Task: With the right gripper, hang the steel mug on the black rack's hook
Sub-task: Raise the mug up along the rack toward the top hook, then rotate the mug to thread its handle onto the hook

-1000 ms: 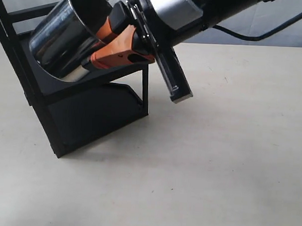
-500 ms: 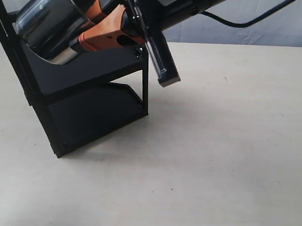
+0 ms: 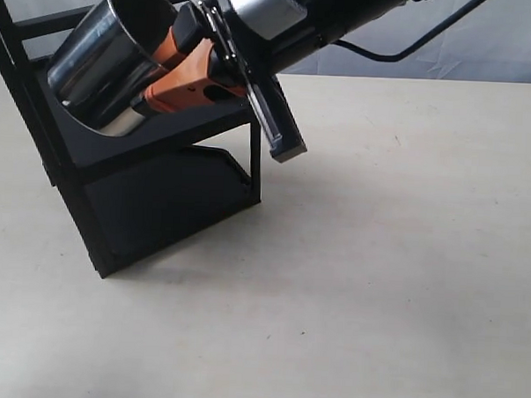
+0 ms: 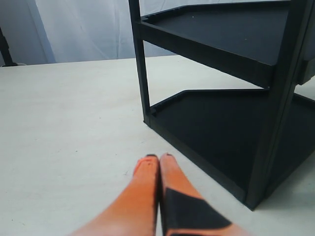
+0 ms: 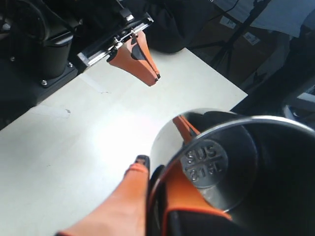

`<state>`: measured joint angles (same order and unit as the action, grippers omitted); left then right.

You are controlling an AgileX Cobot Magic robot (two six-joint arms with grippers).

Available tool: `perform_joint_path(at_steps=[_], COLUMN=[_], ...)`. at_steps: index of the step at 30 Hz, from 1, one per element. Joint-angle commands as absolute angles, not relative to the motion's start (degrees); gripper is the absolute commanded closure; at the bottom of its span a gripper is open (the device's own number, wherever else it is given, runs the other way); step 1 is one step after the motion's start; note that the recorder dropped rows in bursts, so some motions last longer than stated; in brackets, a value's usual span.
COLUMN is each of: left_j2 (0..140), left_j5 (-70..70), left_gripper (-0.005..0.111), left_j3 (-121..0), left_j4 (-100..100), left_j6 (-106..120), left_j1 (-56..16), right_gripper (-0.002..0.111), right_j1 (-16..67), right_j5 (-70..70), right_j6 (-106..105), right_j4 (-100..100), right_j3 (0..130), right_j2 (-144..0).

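Right gripper is clamped on the mug's wall – one orange finger inside the rim, one outside – holding it tilted in the air up by the top of the rack, above the upper tray. Looks like the carry-to-hook step, but the hook isn't visible in any view, so next it has to find the crossbar and line the handle loop up with it – can't see the handle either. Left gripper just sits pinched together over the table near the rack's foot.
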<state>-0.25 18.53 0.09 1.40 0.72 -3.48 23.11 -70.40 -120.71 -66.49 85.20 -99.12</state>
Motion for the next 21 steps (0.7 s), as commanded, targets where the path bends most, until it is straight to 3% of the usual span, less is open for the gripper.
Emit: perform_joint_path(at_steps=[1, 21], left_j2=[0.0, 0.0], left_j5=[17.9, 17.9], left_gripper=[0.107, 0.107], left_j3=[0.0, 0.0], left_j4=[1.6, 1.6], left_j6=[0.5, 0.5], left_j1=[-3.6, -3.6], right_gripper=[0.108, 0.108], right_j1=[22.7, 22.8], right_j5=[-70.0, -70.0], right_j6=[-120.9, -120.9], right_j4=[-65.4, -53.0], right_j3=[85.8, 85.3], right_j2=[-100.3, -102.0])
